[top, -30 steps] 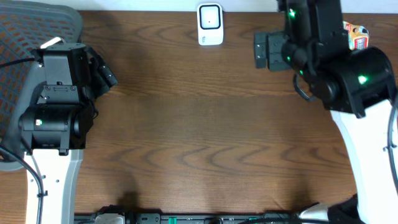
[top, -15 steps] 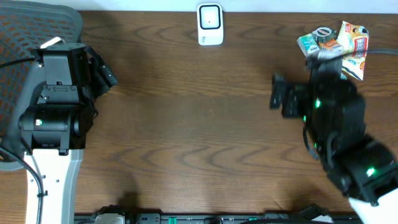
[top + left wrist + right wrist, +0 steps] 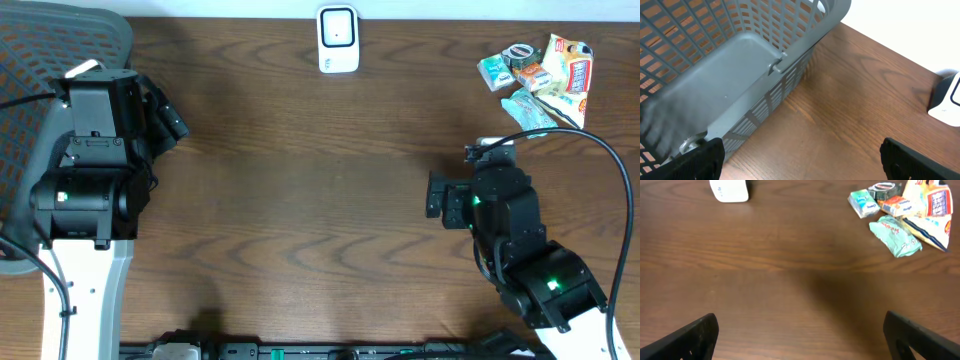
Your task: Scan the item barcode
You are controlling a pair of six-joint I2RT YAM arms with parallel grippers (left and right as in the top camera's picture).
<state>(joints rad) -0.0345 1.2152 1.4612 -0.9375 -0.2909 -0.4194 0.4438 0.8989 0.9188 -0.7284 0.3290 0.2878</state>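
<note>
Several small items point(image 3: 540, 68) lie in a pile at the table's far right corner: a green packet point(image 3: 895, 236), a teal box point(image 3: 863, 202), an orange box point(image 3: 897, 205) and a yellow-white bag point(image 3: 931, 205). The white scanner point(image 3: 338, 40) stands at the far middle edge, also seen in the right wrist view point(image 3: 729, 189). My right gripper point(image 3: 436, 198) hovers open over bare wood at mid right, well short of the pile, nothing between its fingers point(image 3: 802, 330). My left gripper point(image 3: 165, 115) is open and empty beside the basket point(image 3: 800, 155).
A grey mesh basket point(image 3: 40, 50) sits at the far left, its wall close to my left fingers point(image 3: 740, 55). A roll of tape point(image 3: 885, 190) lies with the pile. Cables run along the near table edge point(image 3: 300, 350).
My right arm has pulled back from the far right corner toward the near right, uncovering the pile of items. It stays open. The left arm has not moved.
</note>
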